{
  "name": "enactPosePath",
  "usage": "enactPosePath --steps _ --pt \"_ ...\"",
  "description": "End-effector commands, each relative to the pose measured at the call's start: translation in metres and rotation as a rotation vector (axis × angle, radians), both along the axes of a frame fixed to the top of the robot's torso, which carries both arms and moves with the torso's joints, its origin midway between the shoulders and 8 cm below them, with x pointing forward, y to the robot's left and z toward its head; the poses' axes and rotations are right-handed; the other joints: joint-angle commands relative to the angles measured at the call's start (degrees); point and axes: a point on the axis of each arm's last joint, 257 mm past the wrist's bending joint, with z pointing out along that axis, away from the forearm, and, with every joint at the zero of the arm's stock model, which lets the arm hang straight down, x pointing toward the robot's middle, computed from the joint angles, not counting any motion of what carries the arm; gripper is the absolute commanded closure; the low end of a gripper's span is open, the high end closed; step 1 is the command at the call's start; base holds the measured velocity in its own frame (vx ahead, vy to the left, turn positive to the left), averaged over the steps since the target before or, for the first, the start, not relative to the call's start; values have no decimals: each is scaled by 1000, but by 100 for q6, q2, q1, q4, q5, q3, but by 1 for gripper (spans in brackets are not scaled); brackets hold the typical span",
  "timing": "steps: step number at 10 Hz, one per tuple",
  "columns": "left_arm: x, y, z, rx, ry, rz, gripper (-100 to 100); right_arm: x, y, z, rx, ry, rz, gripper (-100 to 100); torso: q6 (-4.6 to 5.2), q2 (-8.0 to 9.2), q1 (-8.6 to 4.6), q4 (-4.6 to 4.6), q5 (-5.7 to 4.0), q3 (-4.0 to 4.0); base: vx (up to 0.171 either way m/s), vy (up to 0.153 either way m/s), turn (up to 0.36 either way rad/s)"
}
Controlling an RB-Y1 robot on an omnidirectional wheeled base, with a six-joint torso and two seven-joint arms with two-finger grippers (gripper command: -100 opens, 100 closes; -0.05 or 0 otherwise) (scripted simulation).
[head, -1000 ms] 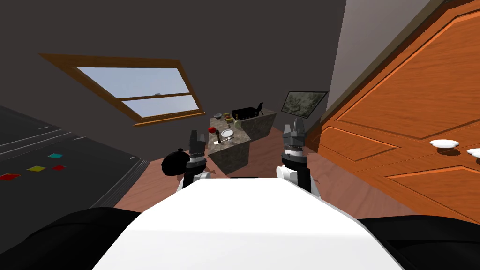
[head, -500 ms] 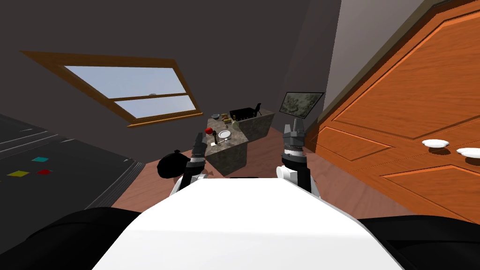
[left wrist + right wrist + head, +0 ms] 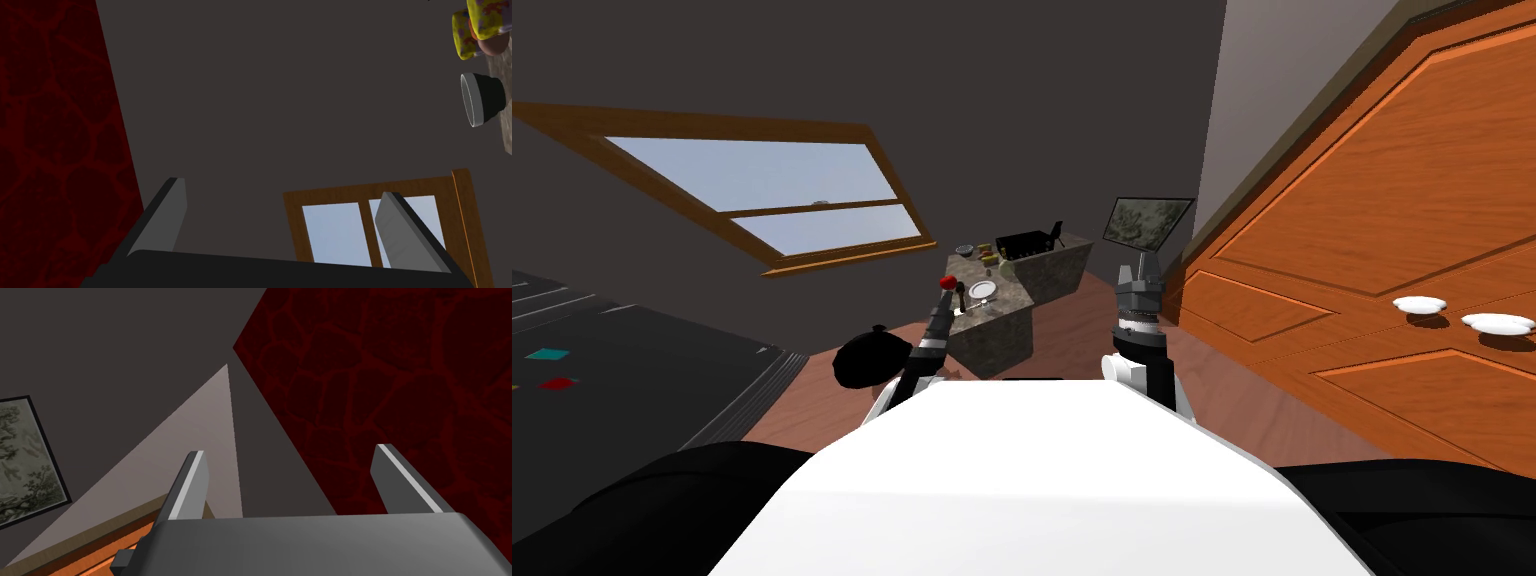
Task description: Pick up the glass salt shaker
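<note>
Reach under way, no grasp begun. Left gripper raised in front, still well short of the stone surface and the white plate, and in the head view close below a small red round thing; fingers spread wide with nothing between them, aimed in the left wrist view at a dark wall, with a dark grey-rimmed bowl and yellow mottled things off beyond one finger. Right gripper held upright well to the right of the plate, also wide and empty. Salt shaker presumably among the small things around and beyond the plate, too small in the head view to single out. Judged best from here: tip the left wrist down toward the surface until the things by the plate come into line between the fingers, and make sure of the shaker before committing. Keep the fingers wide on the way in, approach level at about mid-height, steer clear of the red thing and the plate, close gently on both sides, then lift straight up.
</note>
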Motion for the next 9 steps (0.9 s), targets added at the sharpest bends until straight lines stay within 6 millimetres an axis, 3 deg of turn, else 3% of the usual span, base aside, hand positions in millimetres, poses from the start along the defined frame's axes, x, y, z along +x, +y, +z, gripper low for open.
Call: enactPosePath --steps 1,3,5,6,9 --pt "2 10 -19 29 69 16 -100 0 0 0 0 0 0 0 0 0 0 0 0 0 60 -97 -47" --pt "3 15 -31 47 111 26 -100 0 0 0 0 0 0 0 -1 -6 4 -1 0 -3 59 -76 -24" --pt "4 28 -55 87 196 46 -100 0 0 0 0 0 0 0 -1 6 17 2 3 4 48 -68 -41" --pt "4 28 -55 87 197 47 -100 0 0 0 0 0 0 0 -1 0 10 0 2 0 45 -62 -12" --pt "1 51 -91 158 327 77 -100 0 0 0 0 0 0 0 -1 2 11 1 2 2 52 -81 -45"
